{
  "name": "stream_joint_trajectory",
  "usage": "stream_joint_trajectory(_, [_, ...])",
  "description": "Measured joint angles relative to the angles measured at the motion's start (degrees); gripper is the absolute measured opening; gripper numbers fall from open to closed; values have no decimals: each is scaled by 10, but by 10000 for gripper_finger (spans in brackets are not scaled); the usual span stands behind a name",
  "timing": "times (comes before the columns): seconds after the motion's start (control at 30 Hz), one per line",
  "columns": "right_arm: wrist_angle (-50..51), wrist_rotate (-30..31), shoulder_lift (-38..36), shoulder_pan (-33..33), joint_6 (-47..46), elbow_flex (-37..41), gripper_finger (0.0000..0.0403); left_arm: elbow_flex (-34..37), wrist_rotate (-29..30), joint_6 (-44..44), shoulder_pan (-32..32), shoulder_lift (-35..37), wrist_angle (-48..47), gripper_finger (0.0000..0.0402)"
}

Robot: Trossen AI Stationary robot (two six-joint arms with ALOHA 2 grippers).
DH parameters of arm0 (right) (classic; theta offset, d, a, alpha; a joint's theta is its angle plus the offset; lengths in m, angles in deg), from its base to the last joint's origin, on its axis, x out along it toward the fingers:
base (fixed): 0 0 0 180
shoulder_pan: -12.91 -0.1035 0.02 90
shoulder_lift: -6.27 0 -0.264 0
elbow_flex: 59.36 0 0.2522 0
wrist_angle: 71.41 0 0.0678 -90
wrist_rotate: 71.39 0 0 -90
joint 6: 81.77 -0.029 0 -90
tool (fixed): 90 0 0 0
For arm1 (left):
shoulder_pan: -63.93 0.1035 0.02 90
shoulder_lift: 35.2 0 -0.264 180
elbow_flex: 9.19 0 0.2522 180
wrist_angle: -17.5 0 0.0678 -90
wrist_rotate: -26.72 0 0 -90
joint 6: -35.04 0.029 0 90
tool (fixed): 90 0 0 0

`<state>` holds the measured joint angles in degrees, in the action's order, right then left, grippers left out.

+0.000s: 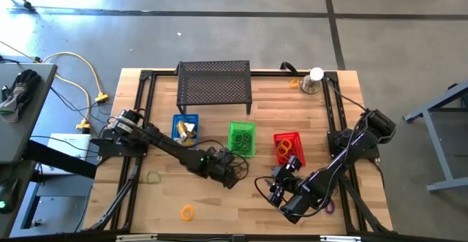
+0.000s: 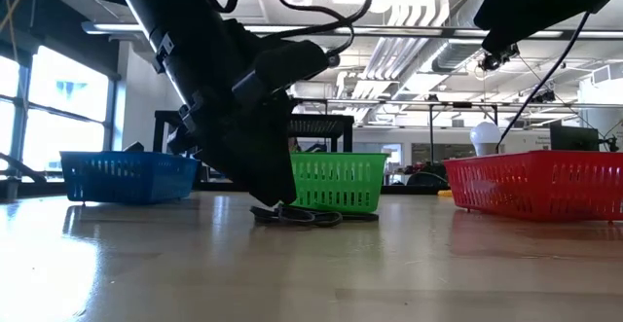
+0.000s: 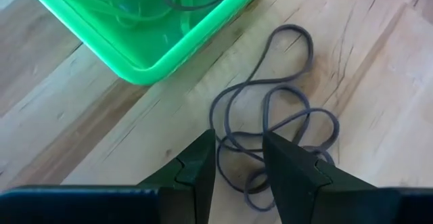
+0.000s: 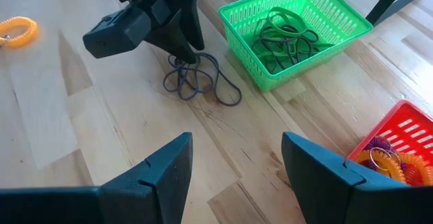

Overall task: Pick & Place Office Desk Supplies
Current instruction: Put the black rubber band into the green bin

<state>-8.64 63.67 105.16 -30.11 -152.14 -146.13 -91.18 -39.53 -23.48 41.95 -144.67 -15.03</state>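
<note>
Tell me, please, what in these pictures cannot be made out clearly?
- Blue basket: its contents are too small in the high view; its wall hides them in the low view.
- Dark loops: in the left wrist view, the left claw straddles the tangle, but whether strands are actually pinched cannot be told.
- Left claw tips: the arm's body hides them in the low view.
- Red basket: cut off by the right wrist view's edge.

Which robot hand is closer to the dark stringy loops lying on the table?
The left. The left gripper is down over the dark loops, fingers either side of a strand. The right gripper hangs open, farther back.
</note>
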Motion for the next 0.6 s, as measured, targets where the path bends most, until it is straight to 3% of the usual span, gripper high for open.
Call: stream_joint_trajectory(0.6, [-4,14,0,0,0,0,216,0,-21,1,1,0,12,119])
